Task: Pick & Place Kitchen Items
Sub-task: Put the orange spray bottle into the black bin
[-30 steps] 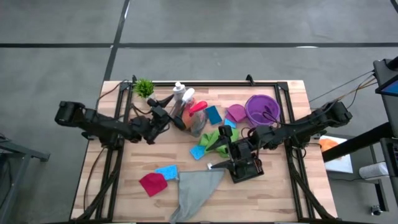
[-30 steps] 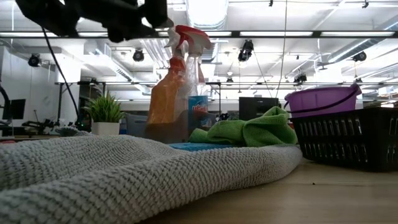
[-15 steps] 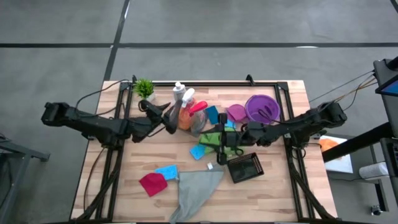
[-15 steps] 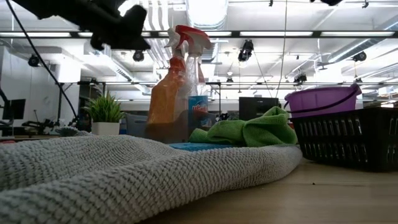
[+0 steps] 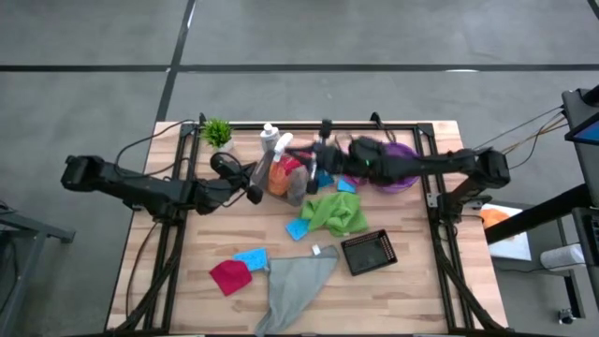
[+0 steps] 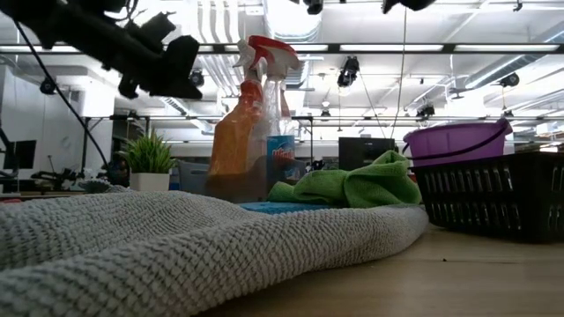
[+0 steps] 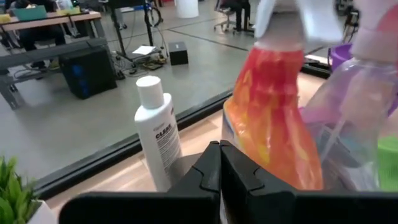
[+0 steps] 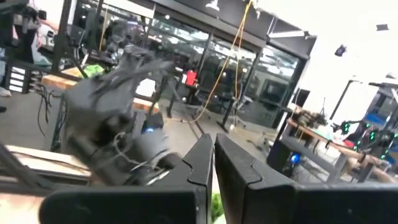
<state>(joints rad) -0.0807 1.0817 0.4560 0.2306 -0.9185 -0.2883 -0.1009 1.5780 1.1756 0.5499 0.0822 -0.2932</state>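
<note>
**Grippers both closed, both up by the bottle cluster**

Bottles stand grouped at the table's far middle, and your high view places both arms around them: the left gripper (image 5: 251, 184) reaches in from the left, just beside the orange-and-white bottle (image 5: 278, 174), while the right gripper (image 5: 318, 155) stretches across from the right, above the same cluster and in front of the purple bowl (image 5: 402, 159).

Your left wrist view adds what the overhead cannot: the white bottle (image 7: 159, 140) stands upright just beyond the fingers (image 7: 205, 177), with the orange-and-white bottle and a clear spray bottle (image 7: 354, 124) side by side next to it. Those fingers are pressed together with nothing between them. The right wrist view shows its own fingers (image 8: 202, 165) likewise drawn together and empty, with the left arm and the room beyond.

Only the overhead lays out the rest: the green cloth (image 5: 335, 212) lies at centre, near the black basket (image 5: 367, 252); the grey cloth (image 5: 296, 285) sprawls at the near edge, with the magenta cloth (image 5: 229, 277) and a blue sponge (image 5: 251, 257) beside it. From the low view, the grey cloth fills the foreground and the left arm hangs above the table.
</note>
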